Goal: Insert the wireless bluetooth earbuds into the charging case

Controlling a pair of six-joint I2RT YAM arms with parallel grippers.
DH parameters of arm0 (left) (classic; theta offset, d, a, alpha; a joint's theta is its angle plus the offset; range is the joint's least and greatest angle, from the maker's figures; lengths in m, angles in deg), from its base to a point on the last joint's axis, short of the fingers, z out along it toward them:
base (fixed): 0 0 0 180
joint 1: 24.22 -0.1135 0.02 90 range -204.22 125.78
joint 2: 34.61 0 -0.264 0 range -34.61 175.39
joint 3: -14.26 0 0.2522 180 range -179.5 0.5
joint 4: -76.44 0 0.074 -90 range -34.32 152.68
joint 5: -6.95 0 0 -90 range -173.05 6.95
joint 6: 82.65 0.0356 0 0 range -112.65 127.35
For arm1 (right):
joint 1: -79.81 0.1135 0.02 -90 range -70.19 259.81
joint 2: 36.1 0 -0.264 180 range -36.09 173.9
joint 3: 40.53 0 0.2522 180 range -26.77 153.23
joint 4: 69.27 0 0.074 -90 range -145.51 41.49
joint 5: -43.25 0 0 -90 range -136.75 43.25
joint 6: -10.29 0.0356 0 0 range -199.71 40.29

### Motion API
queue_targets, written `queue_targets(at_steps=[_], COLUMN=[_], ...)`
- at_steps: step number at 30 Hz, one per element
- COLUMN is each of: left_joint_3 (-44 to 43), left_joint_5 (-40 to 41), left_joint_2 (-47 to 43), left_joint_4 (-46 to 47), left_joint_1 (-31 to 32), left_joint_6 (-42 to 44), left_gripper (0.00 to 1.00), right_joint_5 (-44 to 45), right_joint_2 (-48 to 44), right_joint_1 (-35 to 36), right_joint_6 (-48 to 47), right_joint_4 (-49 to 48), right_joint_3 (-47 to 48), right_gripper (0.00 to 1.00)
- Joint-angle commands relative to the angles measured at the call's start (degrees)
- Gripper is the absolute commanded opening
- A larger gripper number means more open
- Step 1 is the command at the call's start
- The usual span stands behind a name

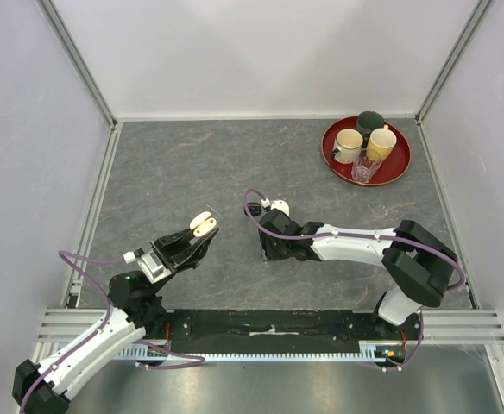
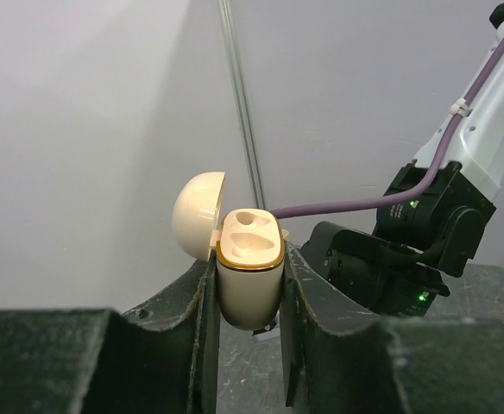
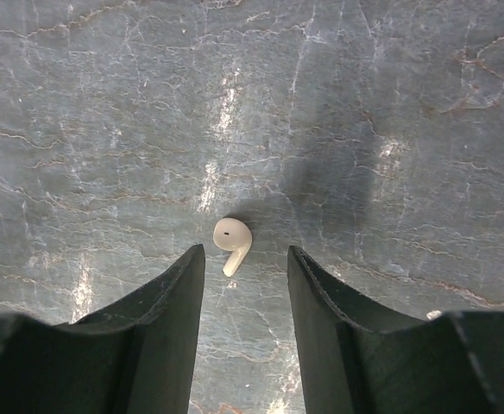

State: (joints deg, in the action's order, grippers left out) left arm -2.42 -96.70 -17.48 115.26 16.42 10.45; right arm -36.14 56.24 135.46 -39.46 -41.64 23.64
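Fingers of right gripper (image 3: 245,259) apart, straddling earbud (image 3: 232,239) at middle of worktop (image 3: 105,103), no contact. Bud off-centre: closing may flick it away. Fingers of left gripper (image 2: 250,272) clamped on open charging case (image 2: 250,250).

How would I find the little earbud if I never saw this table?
Start at the grey marbled table, then find the right gripper pointing down at it. Between its two dark fingertips lies the earbud: tiny, cream-white, a round head with a short stem, much smaller than the egg-shaped charging case the left gripper holds.
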Motion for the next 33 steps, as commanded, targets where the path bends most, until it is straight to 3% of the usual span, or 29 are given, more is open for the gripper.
queue_targets(at_steps=[1, 17, 33], left_joint_3=[2.3, 2.3, 2.21], left_joint_5=[-0.33, 0.2, 0.03], left_joint_2=[-0.43, -0.25, 1.33], left_joint_4=[1.65, 1.74, 2.88], left_joint_1=[0.23, 0.23, 0.23], left_joint_6=[1.48, 1.13, 0.69], left_gripper=[0.02, 0.02, 0.02], right_joint_5=[1.69, 2.66, 3.63], right_joint_2=[1.18, 4.52, 5.93], right_joint_1=[0.77, 1.21, 2.26], right_joint_6=[0.53, -0.78, -1.93], right_joint_4=[-2.0, -2.09, -0.25], right_joint_3=[2.5, 4.08, 5.4], right_gripper=[0.5, 0.48, 0.4])
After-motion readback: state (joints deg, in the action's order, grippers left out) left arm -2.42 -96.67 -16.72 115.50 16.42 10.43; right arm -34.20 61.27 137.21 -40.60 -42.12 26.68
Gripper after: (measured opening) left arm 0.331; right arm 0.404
